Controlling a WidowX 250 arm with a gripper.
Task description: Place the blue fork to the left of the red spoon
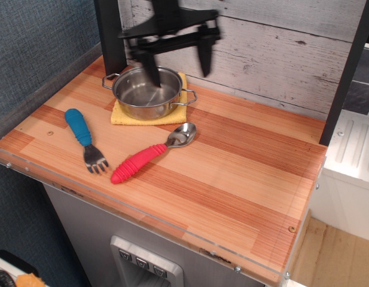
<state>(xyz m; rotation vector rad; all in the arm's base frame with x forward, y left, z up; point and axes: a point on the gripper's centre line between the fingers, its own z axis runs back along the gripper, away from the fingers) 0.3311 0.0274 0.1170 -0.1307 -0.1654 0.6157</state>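
1. The blue fork (82, 136) lies flat on the wooden surface (244, 179) near its left front edge, handle toward the back left and prongs toward the front right, so its long axis runs on a diagonal
2. Just to its right, apart from it, lies the red spoon (149, 154), handle toward the front left and bowl toward the back right; the fork already sits on the spoon's left, so the placing looks done
3. Behind both stands a steel pot (147, 92) on a yellow cloth (127, 115)
4. The tool (175, 60) hangs above the pot's right rim with its two fingers spread wide and nothing between them; the fork lies well apart, forward and to the left of it
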